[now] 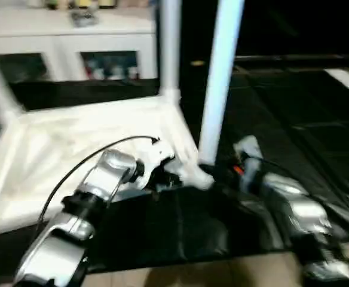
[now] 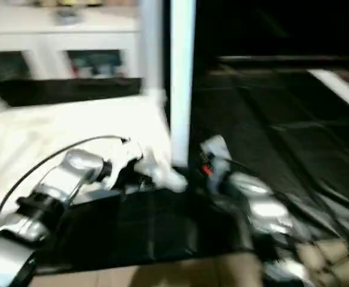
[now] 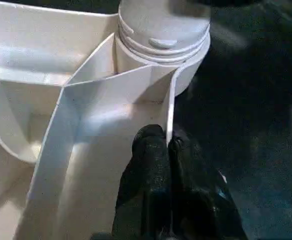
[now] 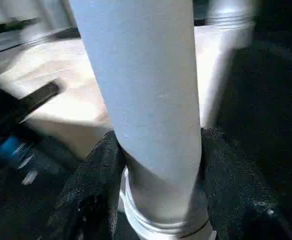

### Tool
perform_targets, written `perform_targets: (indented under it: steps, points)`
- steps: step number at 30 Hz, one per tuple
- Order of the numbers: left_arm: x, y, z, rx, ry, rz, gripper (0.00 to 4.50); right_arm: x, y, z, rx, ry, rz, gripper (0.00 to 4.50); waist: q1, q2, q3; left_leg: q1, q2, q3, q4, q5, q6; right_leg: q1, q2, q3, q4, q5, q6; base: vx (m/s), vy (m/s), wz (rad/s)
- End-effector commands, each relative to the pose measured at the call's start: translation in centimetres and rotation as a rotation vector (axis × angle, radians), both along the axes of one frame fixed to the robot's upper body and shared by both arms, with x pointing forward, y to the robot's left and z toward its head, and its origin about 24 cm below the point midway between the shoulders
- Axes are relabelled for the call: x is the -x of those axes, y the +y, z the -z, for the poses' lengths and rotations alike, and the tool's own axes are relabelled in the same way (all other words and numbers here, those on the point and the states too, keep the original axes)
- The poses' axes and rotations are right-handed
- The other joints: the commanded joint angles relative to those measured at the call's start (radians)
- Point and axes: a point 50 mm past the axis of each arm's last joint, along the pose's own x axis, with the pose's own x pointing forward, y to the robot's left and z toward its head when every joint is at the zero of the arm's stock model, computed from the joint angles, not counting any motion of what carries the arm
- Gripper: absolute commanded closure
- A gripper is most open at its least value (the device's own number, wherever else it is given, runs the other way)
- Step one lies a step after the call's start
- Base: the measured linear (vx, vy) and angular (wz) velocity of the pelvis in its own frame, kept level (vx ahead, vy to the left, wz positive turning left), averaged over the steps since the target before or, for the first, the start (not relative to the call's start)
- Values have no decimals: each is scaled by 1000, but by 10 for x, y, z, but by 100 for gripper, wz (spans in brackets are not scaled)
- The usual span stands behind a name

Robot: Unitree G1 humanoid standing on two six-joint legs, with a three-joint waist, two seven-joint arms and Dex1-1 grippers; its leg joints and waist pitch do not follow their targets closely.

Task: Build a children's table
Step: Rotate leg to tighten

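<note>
Near corner of the upside-down table top point(image 1: 73, 143), on the dark work table: its thin side wall point(image 3: 169, 107) is pinched by the left gripper point(image 3: 167, 145), jaws closed on it just below the corner socket point(image 3: 161, 50). A white leg point(image 4: 146, 100) standing in that socket is clamped low down by the right gripper point(image 4: 158, 165). Farther back, two more legs point(image 1: 170, 42) are seen upright at the rear corners. A white cabinet point(image 1: 67, 36) is seen behind.
</note>
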Motion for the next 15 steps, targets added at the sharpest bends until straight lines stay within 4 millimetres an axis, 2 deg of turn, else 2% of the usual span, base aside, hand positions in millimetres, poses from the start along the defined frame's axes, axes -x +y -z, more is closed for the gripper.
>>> perform_targets:
  steps: [1,2,3,4,5,8,9,10,12,13,14,15]
  points:
    - [-5,-39,-23,132,-55,21,450,-1,29,17,-21,123,43,254,-11,5,-56,-1,27,-29,-77,-404,1,55,-68,16,-110,-599,-47,0,0,0]
    - [-5,-39,-23,132,-55,21,450,-1,29,17,-21,123,43,254,-11,5,-56,-1,27,-29,-77,-404,1,55,-68,16,-110,-599,-47,0,0,0]
    - [-9,-45,-25,140,-75,-58,450,-11,37,13,-26,124,138,254,-25,11,-58,-8,35,-36,-83,-417,5,59,-69,15,-100,-510,-84,0,0,0]
    - [-11,-46,-26,138,-86,-82,450,-16,39,11,-24,123,179,254,-32,10,-58,-10,35,-37,-84,-421,6,60,-69,15,-98,-486,-97,0,0,0]
    - [-11,-47,-26,138,-87,-85,450,-16,40,11,-24,123,186,254,-40,7,-61,-17,33,-38,-84,-409,8,65,-70,15,-92,-451,-113,0,0,0]
    - [-13,-49,-28,139,-100,-111,450,-24,44,6,-19,105,234,254,-39,4,-61,-14,28,-30,-80,-376,25,59,-71,21,-93,-432,-134,0,0,0]
    - [-12,-48,-27,127,-109,-93,450,-26,44,3,-16,83,238,254,-37,-4,-67,-18,27,-23,-76,-310,42,61,-73,29,-87,-372,-158,0,0,0]
    - [-12,-48,-27,125,-109,-91,450,-26,43,3,-15,80,238,254,-33,-1,-68,-18,28,-22,-75,-287,49,61,-73,31,-81,-344,-170,0,0,0]
    - [-10,-44,-26,113,-109,-74,450,-25,39,3,-7,59,239,254,-28,-2,-71,-18,30,-16,-71,-236,69,62,-71,35,-74,-294,-191,0,0,0]
    - [-10,-44,-26,114,-107,-77,450,-25,38,4,-6,59,240,184,-19,-1,-73,-19,31,-13,-68,-181,86,61,-70,37,-66,-244,-209,0,0,0]
    - [-10,-41,-25,103,-110,-70,450,-23,34,5,-6,56,238,184,-19,-1,-73,-19,31,-13,-68,-181,86,61,-70,37,-66,-244,-209,0,0,0]
    - [-10,-38,-24,93,-113,-65,450,-22,31,7,-5,51,239,182,-8,-2,-74,-17,31,-10,-65,-145,99,61,-70,39,-62,-224,-216,0,0,0]
